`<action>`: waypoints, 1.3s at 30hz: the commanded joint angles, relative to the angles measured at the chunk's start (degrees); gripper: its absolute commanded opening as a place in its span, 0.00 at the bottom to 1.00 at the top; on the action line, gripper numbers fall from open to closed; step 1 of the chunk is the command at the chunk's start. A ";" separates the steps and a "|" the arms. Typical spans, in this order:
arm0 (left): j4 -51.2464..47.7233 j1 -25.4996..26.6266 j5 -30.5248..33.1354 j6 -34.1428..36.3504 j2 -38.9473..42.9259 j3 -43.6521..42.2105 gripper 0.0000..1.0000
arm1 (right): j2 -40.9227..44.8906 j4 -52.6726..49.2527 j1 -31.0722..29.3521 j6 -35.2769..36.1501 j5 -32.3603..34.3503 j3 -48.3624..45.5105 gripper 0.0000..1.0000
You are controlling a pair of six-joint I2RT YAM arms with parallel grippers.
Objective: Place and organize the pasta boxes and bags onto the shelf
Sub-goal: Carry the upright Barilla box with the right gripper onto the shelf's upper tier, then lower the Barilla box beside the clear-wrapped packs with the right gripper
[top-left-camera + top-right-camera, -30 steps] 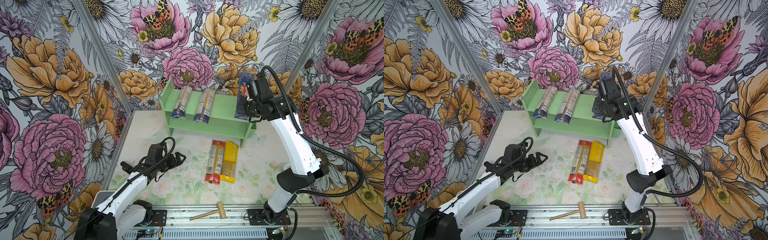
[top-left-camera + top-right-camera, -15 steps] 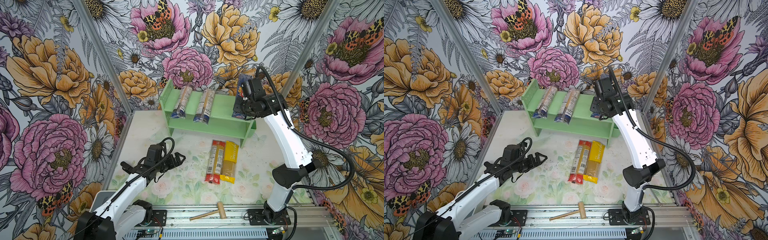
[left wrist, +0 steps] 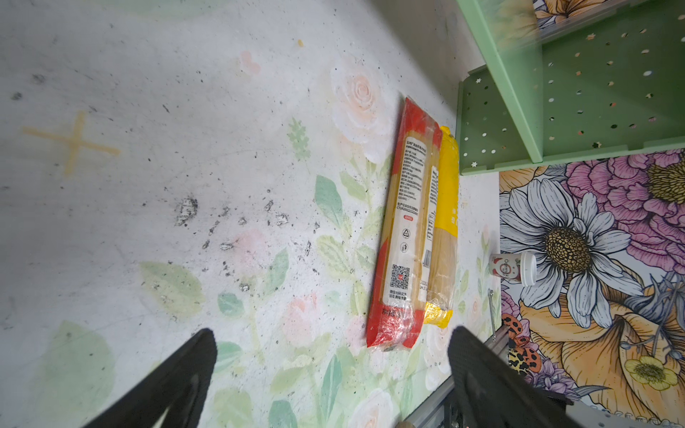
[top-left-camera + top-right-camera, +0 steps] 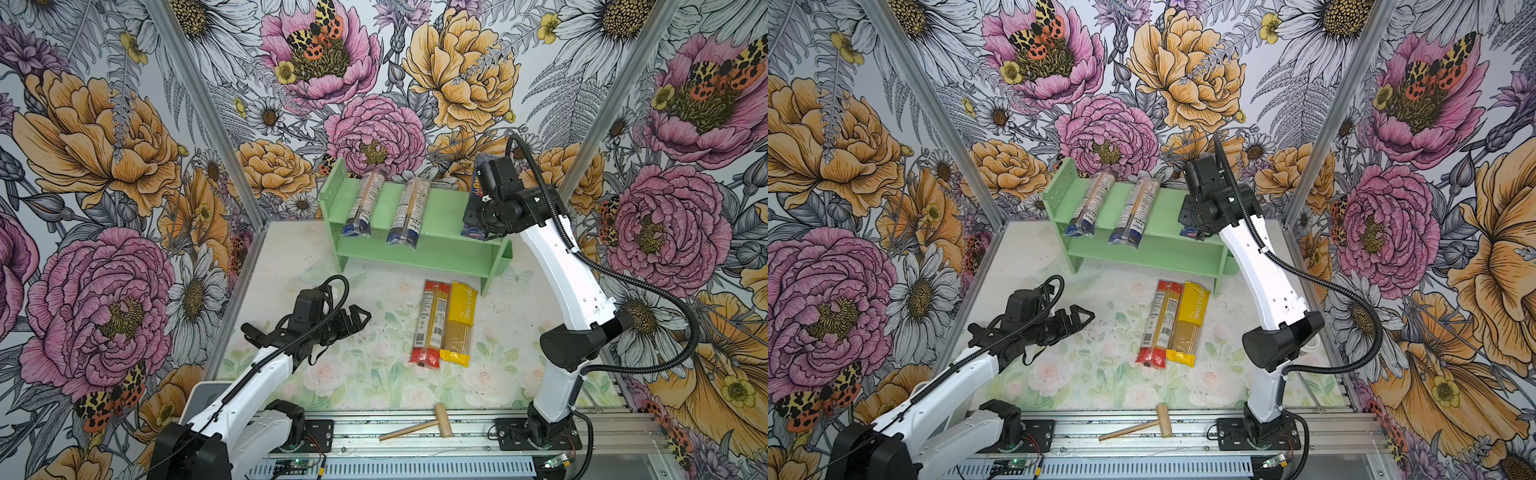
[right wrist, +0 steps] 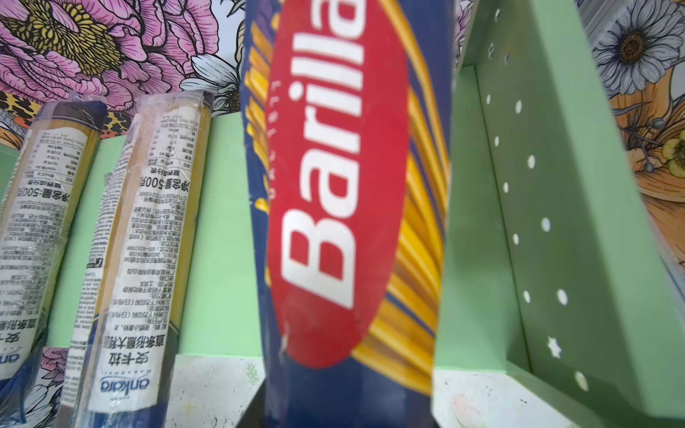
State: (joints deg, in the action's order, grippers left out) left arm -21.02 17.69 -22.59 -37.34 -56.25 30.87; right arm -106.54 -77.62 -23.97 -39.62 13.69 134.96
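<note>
While the right gripper [image 4: 478, 218] is clamped on the Barilla box [image 5: 344, 222], the box sits over the right end of the shelf [image 4: 440, 208] top tier, just beside the side panel; contact with the tier appears likely but is obscured. Two blue-ended bags [image 4: 361, 203] [image 4: 407, 210] lie on that tier, further left. The red-ended bag [image 4: 432, 324] and yellow bag [image 4: 457, 324] lie touching on the table [image 4: 291, 257]. The left gripper [image 4: 357, 320] hovers over the table, jaws apart and empty.

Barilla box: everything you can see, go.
The Barilla box is a long, narrow dark blue carton, seemingly cardboard, with a red oval bearing white lettering and a yellow spaghetti graphic. The right hand is shut on its near end. The box runs front to back over the right end of the top tier of the shelf, roughly parallel to the clear blue-ended bag beside it, not touching it. Whether it rests on the tier is unclear.
</note>
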 commanded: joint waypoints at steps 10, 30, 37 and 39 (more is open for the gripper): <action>-0.60 -0.60 -0.27 0.56 1.25 1.20 0.99 | -0.72 4.39 0.36 -1.05 0.77 3.99 0.00; -0.93 -0.62 -0.12 0.76 1.68 1.13 0.99 | -2.41 2.61 0.34 -1.50 -0.59 4.16 0.00; -0.91 -0.64 -0.09 0.79 1.58 1.03 0.99 | -3.10 2.40 0.38 -1.50 -0.99 4.15 0.00; -0.95 -0.70 -0.09 0.78 1.58 1.03 0.99 | -3.36 2.29 0.39 -1.45 -1.04 4.16 0.00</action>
State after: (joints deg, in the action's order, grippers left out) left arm -21.87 17.69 -22.57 -37.34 -55.20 30.87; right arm -110.72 -80.97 -23.90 -41.12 10.68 135.92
